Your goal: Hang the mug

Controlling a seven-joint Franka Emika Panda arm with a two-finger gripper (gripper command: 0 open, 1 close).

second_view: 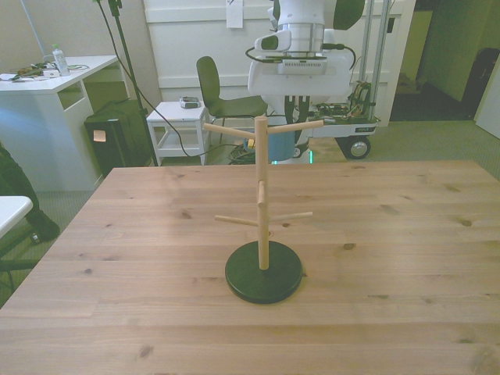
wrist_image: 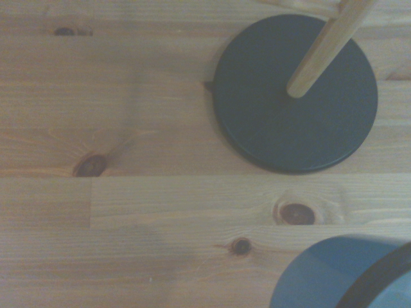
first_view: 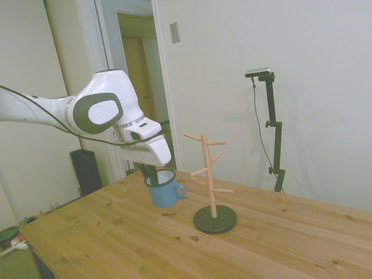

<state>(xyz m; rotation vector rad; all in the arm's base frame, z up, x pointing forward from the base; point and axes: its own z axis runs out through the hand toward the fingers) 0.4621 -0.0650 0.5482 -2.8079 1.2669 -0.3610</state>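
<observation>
The small blue enamel-style mug with its white inside and thin dark rim hangs clear of the pale wooden table, carried in the air just beside the wooden peg stand on its round black base. The white arm's two-finger gripper pinches the mug's rim, one dark finger reaching down inside the cup, the other presumably against the outer wall. That rim grip looks chosen to leave the blue loop handle free; the handle points toward the stand, roughly level with the lower pegs, which is what hooking it on calls for. The mug tilts slightly, its mouth leaning back toward the arm.

In the front view the stand's post hides the mug only partly. The wrist view shows the mug's blue wall above bare boards, apart from the black base, so it remains short of the post. Hanging is not yet done.
</observation>
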